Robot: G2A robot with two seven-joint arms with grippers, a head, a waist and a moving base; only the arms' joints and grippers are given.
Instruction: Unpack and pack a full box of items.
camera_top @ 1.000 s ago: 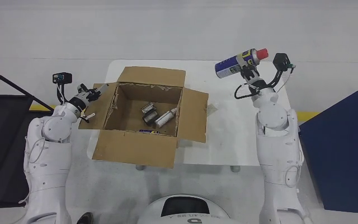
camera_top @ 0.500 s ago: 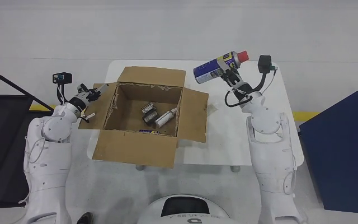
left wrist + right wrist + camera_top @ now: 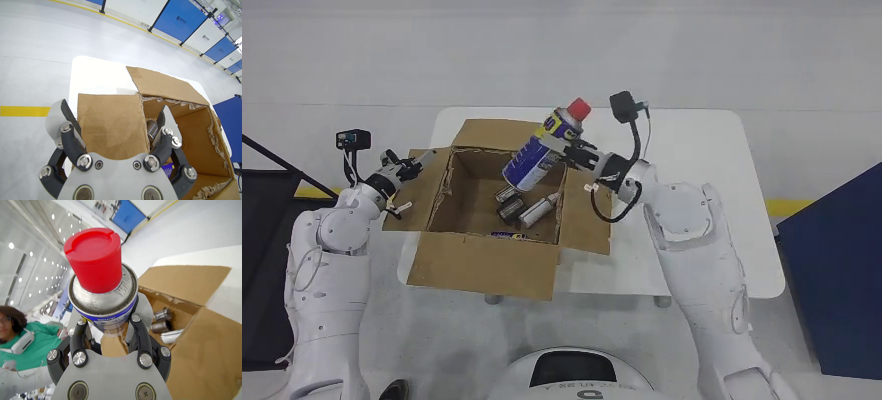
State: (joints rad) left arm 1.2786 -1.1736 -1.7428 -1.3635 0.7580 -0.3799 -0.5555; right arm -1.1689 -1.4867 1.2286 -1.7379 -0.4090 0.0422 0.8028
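Can (image 3: 538, 155) — clamped in right gripper (image 3: 570, 150), axis tilted, base aimed down into box (image 3: 512, 135) just below. Left gripper (image 3: 113, 107) — fingers spread, empty, at box's left side.

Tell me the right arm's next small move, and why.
Probably lower the spray can into the box, toward bare floor: the right gripper holds it tilted above the opening, where metal cylinders and a white bottle lie.

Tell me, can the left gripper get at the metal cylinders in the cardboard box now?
Probably not yet. The open left gripper sits at a side flap, and the spray can in the right gripper hangs over the metal cylinders, so the way in looks crowded.
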